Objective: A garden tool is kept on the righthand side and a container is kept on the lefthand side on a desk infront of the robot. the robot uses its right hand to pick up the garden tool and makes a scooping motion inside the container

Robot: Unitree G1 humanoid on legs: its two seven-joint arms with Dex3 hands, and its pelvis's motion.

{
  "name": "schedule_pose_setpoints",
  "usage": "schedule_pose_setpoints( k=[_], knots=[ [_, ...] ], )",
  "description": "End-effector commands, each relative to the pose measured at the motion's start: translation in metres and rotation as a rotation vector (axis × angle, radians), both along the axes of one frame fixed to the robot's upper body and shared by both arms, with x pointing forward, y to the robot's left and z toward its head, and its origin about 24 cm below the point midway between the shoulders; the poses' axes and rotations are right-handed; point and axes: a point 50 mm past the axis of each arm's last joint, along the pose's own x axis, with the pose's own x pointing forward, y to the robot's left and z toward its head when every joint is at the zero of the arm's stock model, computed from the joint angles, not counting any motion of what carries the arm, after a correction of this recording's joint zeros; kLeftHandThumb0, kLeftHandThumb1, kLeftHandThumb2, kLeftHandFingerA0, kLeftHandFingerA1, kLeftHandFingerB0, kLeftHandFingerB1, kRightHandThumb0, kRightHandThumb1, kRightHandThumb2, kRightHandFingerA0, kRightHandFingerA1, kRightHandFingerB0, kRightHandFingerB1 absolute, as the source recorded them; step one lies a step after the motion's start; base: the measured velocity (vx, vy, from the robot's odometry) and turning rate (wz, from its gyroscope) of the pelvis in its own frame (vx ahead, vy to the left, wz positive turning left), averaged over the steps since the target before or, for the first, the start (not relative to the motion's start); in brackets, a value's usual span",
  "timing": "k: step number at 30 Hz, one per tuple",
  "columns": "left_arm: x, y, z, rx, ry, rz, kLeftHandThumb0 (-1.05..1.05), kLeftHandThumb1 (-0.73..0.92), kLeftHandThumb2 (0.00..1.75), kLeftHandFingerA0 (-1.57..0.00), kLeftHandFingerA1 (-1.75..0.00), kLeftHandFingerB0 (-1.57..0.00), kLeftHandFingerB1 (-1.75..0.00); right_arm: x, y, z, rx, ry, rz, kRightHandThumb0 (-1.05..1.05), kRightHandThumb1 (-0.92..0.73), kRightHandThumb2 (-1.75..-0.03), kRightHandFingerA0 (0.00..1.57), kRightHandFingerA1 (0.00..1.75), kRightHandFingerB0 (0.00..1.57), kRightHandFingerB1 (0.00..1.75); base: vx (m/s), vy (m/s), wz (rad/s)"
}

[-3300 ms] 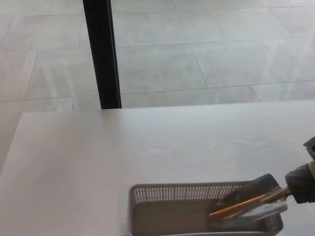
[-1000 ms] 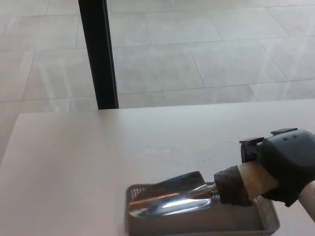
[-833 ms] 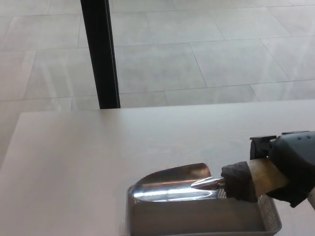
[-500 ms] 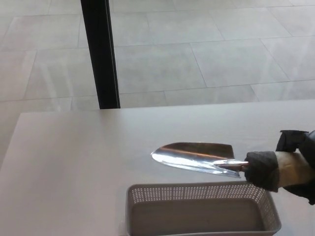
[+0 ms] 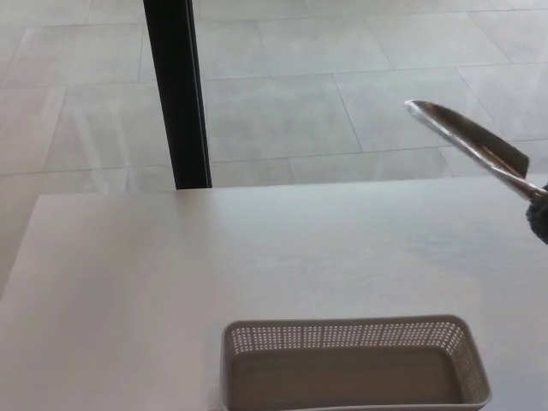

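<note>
A grey perforated container (image 5: 355,332) stands at the near edge of the white desk (image 5: 171,274), with nothing showing inside it. The garden trowel's shiny metal blade (image 5: 467,137) hangs high at the upper right, well above and to the right of the container, tip pointing up and left. Its neck runs down to the picture's right edge, where only the dark front end of the handle shows. The rest of the handle and my right hand are out of the picture. My left hand does not show.
A black vertical post (image 5: 178,94) stands behind the desk's far edge at the left. Beyond the desk lies a grey tiled floor (image 5: 282,111). The desk's left edge runs diagonally at the picture's lower left.
The trowel rose out of the container and swung up and to the right. My right hand moved with it and has left the picture.
</note>
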Motion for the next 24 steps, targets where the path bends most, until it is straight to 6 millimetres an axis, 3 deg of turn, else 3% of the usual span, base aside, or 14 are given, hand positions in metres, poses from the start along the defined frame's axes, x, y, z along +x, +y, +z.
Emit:
schedule_pose_setpoints(
  k=[1,2,4,7,9,10,12,15,17,21,24],
  knots=[
    [-0.005,0.005,0.002,-0.005,-0.002,0.031,-0.45,0.68,0.6,-0.6,-0.64,-0.39,-0.51,-0.006,-0.023,-0.019,0.048,0.004,-0.142,-0.24,-0.53,-0.93,0.9,1.75,0.74,1.55,0.0,0.0,0.0],
    [-0.005,0.004,0.001,0.008,0.007,0.024,-0.45,0.68,0.59,-0.64,-0.65,-0.43,-0.52,-0.007,-0.018,-0.032,0.022,0.051,-0.118,-0.18,-0.53,-0.97,0.88,1.75,0.75,1.56,0.0,0.0,0.0],
    [-0.006,0.004,0.002,0.007,0.008,0.006,-0.46,0.69,0.6,-0.62,-0.66,-0.44,-0.54,-0.008,-0.014,-0.043,-0.03,0.109,-0.091,-0.19,-0.55,-0.88,0.86,1.75,0.65,1.65,0.0,0.0,0.0],
    [-0.008,0.004,0.0,0.009,0.016,0.023,-0.44,0.67,0.6,-0.66,-0.66,-0.45,-0.52,-0.01,-0.011,-0.055,-0.047,0.154,-0.081,-0.19,-0.56,-0.9,0.86,1.75,0.72,1.55,0.0,0.0,0.0],
    [-0.008,0.004,0.001,-0.001,0.012,0.025,-0.45,0.67,0.59,-0.65,-0.66,-0.48,-0.56,-0.011,-0.007,-0.067,-0.186,0.223,-0.074,-0.28,-0.61,-0.83,0.87,1.74,0.72,1.49,0.0,0.0,0.0],
    [-0.007,0.005,0.001,0.005,0.018,0.002,-0.48,0.68,0.59,-0.65,-0.67,-0.46,-0.55,-0.011,-0.003,-0.075,-0.281,0.25,-0.046,-0.32,-0.65,-0.76,0.91,1.62,0.75,0.76,0.0,0.0,0.0],
    [-0.008,0.005,0.002,0.006,0.019,0.01,-0.47,0.67,0.59,-0.65,-0.66,-0.47,-0.56,-0.012,-0.001,-0.079,-0.338,0.267,-0.019,-0.33,-0.66,-0.77,0.92,1.61,0.8,0.85,0.0,0.0,0.0],
    [-0.009,0.006,0.001,0.004,0.017,0.024,-0.46,0.66,0.59,-0.65,-0.67,-0.46,-0.56,-0.015,0.007,-0.084,-0.465,0.271,0.089,-0.33,-0.64,-0.72,0.94,1.59,0.86,0.61,0.0,0.0,0.0],
    [-0.009,0.005,0.001,0.004,0.012,0.033,-0.46,0.66,0.59,-0.66,-0.69,-0.46,-0.55,-0.016,0.01,-0.087,-0.53,0.278,0.132,-0.37,-0.67,-0.69,0.91,1.6,0.78,0.62,0.0,0.0,0.0],
    [-0.01,0.005,0.001,0.004,0.02,0.032,-0.49,0.66,0.59,-0.67,-0.67,-0.45,-0.52,-0.012,0.014,-0.084,-0.531,0.299,0.131,-0.38,-0.69,-0.63,0.92,1.54,0.77,0.6,0.0,0.0,0.0],
    [-0.009,0.004,0.0,0.007,0.017,0.017,-0.48,0.66,0.59,-0.67,-0.67,-0.45,-0.52,-0.008,0.013,-0.081,-0.496,0.319,0.096,-0.44,-0.77,-0.7,0.83,1.63,0.66,0.84,0.0,0.0,0.0]
  ],
)
